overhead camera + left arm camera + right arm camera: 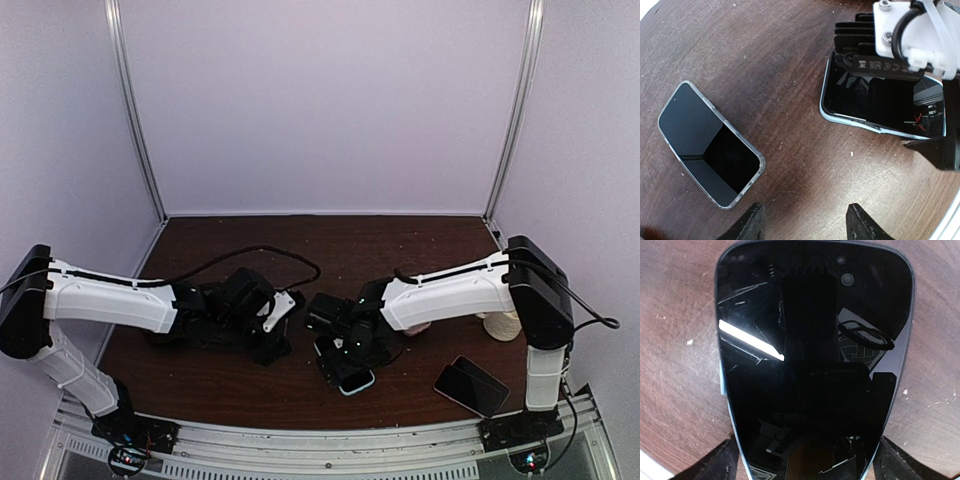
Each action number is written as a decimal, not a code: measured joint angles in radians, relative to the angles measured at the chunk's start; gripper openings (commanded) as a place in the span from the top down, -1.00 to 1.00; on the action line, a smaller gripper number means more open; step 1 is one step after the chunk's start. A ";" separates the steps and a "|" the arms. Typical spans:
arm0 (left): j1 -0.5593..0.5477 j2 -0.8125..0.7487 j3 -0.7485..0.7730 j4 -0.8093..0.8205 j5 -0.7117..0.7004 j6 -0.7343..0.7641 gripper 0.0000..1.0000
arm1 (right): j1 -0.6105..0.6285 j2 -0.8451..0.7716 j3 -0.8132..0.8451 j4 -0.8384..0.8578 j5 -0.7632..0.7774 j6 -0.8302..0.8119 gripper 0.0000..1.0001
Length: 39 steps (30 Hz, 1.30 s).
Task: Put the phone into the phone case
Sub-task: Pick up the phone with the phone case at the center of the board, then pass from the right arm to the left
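Note:
The phone lies face up on the wooden table, its black glass full of reflections. A thin light blue phone case shows as a rim along its edges. My right gripper hangs right over it, open, one finger on each side of the phone's near end. In the top view this phone sits below the right gripper. In the left wrist view the phone is partly hidden by the right gripper's body. My left gripper is open over bare wood, holding nothing.
A second dark slab with a clear rim lies flat left of the left gripper. Another dark phone-like slab rests near the front right corner. A cream object stands by the right arm. The table's metal front rail runs close by.

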 measured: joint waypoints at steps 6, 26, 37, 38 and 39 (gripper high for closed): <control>0.000 0.000 0.000 0.000 0.000 0.000 -0.19 | 0.000 0.002 0.002 -0.002 0.016 0.000 -0.38; 0.035 -0.435 -0.079 0.177 0.125 -0.171 -0.89 | 0.160 -0.368 -0.184 0.393 0.345 -0.242 0.09; 0.035 -0.459 -0.080 0.221 0.180 -0.249 0.03 | 0.237 -0.417 -0.238 0.672 0.468 -0.458 0.11; 0.036 -0.460 -0.084 0.230 0.185 -0.253 0.13 | 0.237 -0.417 -0.239 0.679 0.470 -0.468 0.11; 0.036 -0.462 -0.089 0.244 0.194 -0.255 0.24 | 0.237 -0.417 -0.240 0.686 0.471 -0.476 0.11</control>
